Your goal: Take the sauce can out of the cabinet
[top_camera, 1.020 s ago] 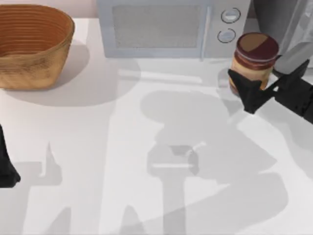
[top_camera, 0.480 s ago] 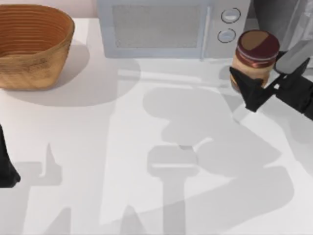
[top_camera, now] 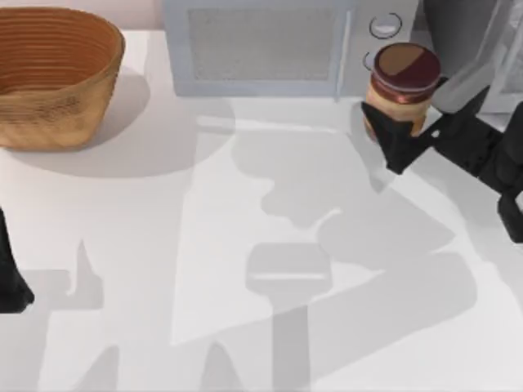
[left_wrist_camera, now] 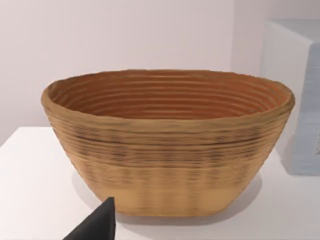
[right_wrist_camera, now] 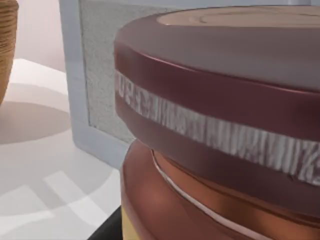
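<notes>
Sauce can [top_camera: 400,86], a small cylinder with glossy maroon round top and tan banded label, held upright in front of the microwave's [top_camera: 278,45] knob panel, at the table's [top_camera: 245,245] right rear. Clamped at its lower body by the right gripper [top_camera: 400,135], black fingers tight against the label. Cabinet [top_camera: 470,37], dark grey, just behind at the far right. Ribbed woven basket [top_camera: 53,73], oval, far left. Left gripper [top_camera: 12,286] parked at the left edge, finger spacing unreadable.
</notes>
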`<act>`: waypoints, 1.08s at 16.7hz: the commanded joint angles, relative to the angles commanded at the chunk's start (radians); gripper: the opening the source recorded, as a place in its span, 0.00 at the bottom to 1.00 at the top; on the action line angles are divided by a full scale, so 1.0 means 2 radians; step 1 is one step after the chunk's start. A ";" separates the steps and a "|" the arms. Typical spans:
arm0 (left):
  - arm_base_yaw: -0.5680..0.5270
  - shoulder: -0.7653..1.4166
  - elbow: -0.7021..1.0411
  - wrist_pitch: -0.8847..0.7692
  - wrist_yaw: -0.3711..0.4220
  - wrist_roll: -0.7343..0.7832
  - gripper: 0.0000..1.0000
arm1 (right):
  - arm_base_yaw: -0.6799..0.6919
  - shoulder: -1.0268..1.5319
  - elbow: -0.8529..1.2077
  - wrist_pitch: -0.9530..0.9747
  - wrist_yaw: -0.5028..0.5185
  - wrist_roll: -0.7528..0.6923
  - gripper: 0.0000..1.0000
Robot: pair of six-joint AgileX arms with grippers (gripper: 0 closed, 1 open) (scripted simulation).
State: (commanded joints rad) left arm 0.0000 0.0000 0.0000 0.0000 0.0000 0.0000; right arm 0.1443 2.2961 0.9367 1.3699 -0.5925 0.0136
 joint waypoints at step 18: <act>0.000 0.000 0.000 0.000 0.000 0.000 1.00 | 0.018 0.037 0.046 -0.011 0.018 0.000 0.75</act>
State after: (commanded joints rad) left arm 0.0000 0.0000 0.0000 0.0000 0.0000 0.0000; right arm 0.1798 2.3707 1.0293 1.3486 -0.5556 0.0132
